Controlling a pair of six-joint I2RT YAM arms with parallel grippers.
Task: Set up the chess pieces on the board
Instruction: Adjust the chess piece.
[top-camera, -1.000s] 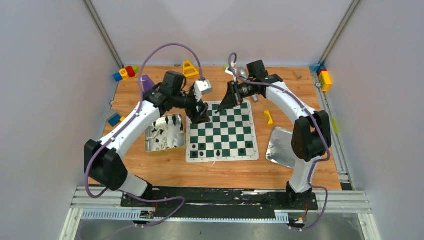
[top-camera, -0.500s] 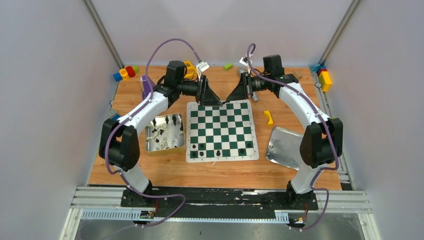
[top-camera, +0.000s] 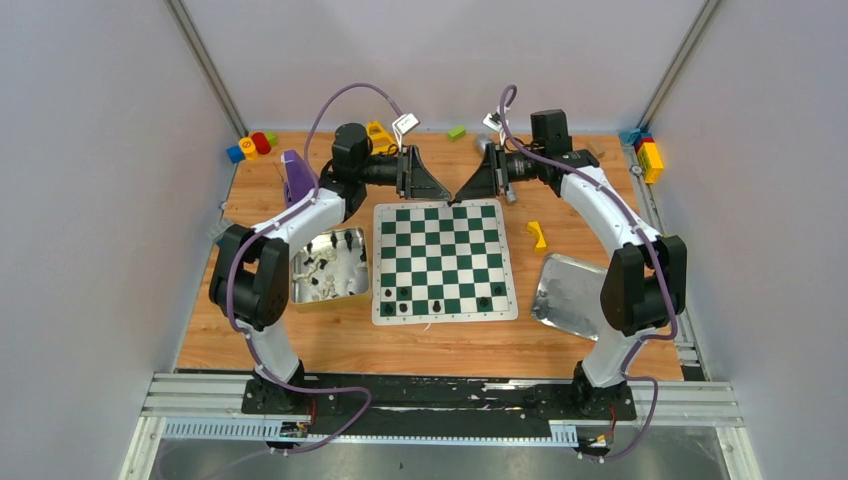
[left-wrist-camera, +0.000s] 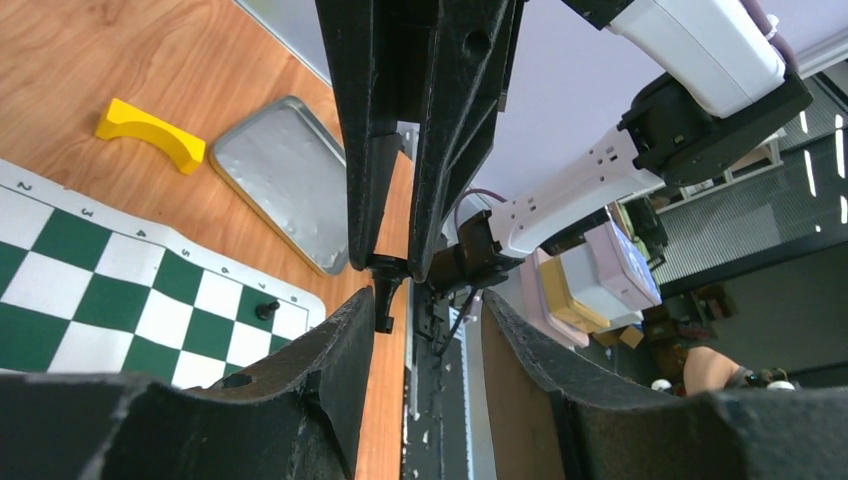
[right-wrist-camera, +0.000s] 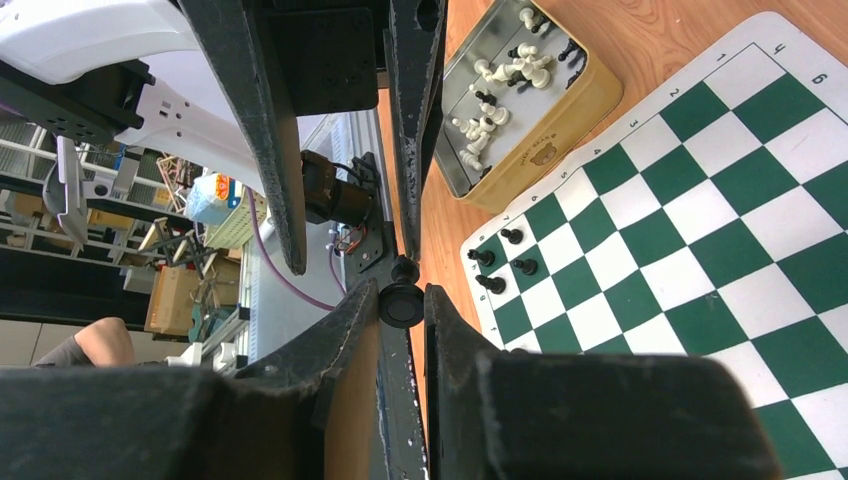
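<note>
- From above: one board (top-camera: 443, 250) lies mid-table (top-camera: 300, 335), with six black chess pieces (top-camera: 403, 292) along its 6 o'clock edge. One tin (top-camera: 330, 304) of loose pieces sits at its 9 o'clock. The left hand (top-camera: 444, 194) and right hand (top-camera: 461, 193) meet tip to tip over its 12 o'clock edge.
- Left wrist: the left hand's fingers are spread. One yellow block (left-wrist-camera: 150, 130) and one metal tray (left-wrist-camera: 280, 170) lie beyond.
- Right wrist: the right hand pinches one black piece (right-wrist-camera: 400, 305). Four more stand on the board at 2 o'clock.
</note>
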